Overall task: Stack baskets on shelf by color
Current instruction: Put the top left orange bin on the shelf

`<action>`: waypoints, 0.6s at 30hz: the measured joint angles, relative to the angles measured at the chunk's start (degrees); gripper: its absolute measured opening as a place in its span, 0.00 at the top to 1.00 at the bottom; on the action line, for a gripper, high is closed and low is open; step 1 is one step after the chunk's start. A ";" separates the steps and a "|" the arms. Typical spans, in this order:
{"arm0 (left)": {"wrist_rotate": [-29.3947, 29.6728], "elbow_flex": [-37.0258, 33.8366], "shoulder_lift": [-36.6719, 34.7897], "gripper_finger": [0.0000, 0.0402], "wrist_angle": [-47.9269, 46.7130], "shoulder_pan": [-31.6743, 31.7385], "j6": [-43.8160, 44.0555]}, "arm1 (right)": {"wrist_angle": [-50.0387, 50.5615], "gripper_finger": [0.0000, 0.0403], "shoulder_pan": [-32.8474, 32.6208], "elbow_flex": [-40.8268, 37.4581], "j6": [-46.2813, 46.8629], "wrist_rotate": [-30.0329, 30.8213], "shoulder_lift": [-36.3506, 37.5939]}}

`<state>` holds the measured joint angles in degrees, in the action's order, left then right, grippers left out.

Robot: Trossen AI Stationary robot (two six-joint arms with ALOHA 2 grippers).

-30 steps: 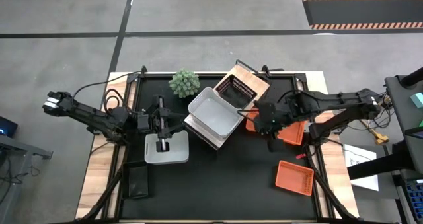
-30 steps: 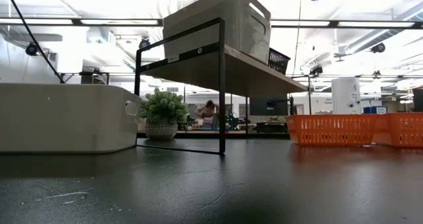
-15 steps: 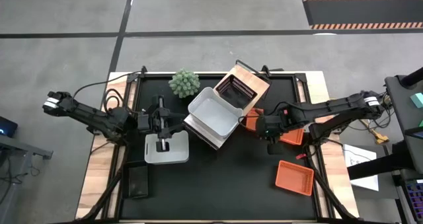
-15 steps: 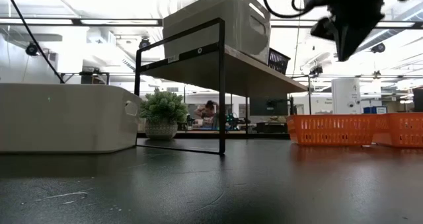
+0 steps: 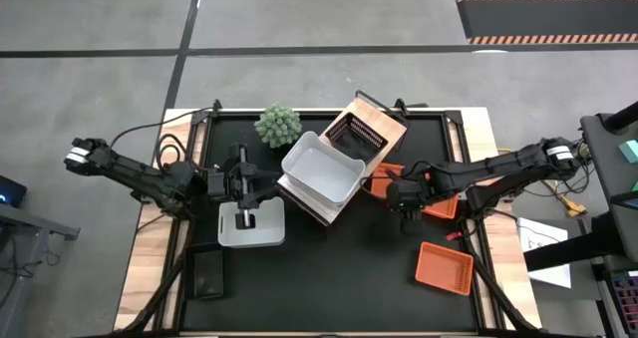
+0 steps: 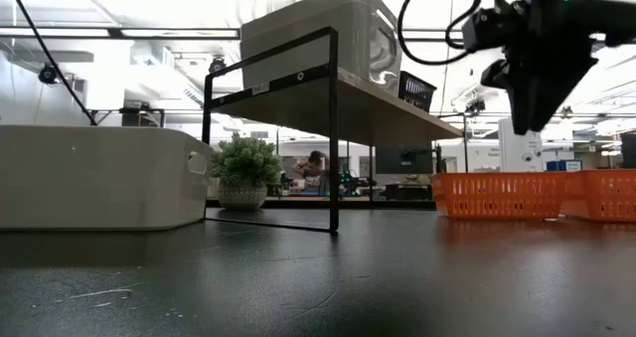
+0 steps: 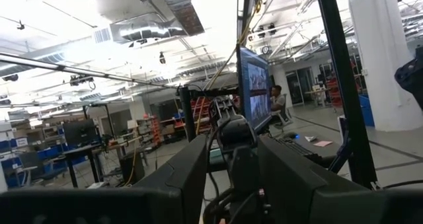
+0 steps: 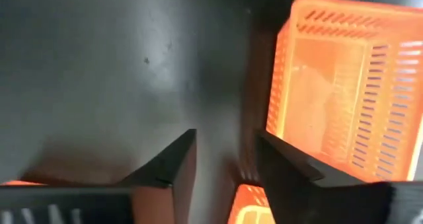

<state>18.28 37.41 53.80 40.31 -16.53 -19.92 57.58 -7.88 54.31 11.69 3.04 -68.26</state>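
Baskets were spread all over: a white basket sat up on the shelf next to a black slatted basket, another white basket was down on the black surface under the left arm, and three orange ones were off to the right, an orange basket near the front corner and two more orange baskets partly hidden under the right arm. The right gripper hung just beside those hidden ones, near the shelf's end, and its wrist view showed the fingers a little apart with nothing between them, pointing down at the dark surface with an orange basket wall close by. In the low view the gripper was up in the air above the orange baskets, not touching. The left gripper was parked over the white basket on the surface, fingers apart and empty in its wrist view. A little green plant stood behind the shelf.
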 joint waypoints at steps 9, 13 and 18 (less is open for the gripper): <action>0.00 -0.04 -0.04 0.70 -0.23 0.00 0.00 | -0.49 0.59 0.00 -3.87 0.11 1.51 7.70; 0.00 -0.04 0.00 0.70 -0.23 0.02 -0.02 | -3.35 0.59 0.01 -7.57 2.02 6.05 12.64; 0.00 -0.04 -0.04 0.70 -0.23 0.02 -0.02 | -4.88 0.59 0.02 -11.40 5.87 8.20 16.29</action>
<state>18.28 37.36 53.76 40.07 -16.51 -19.94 52.70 -7.86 42.92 17.56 11.24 -51.97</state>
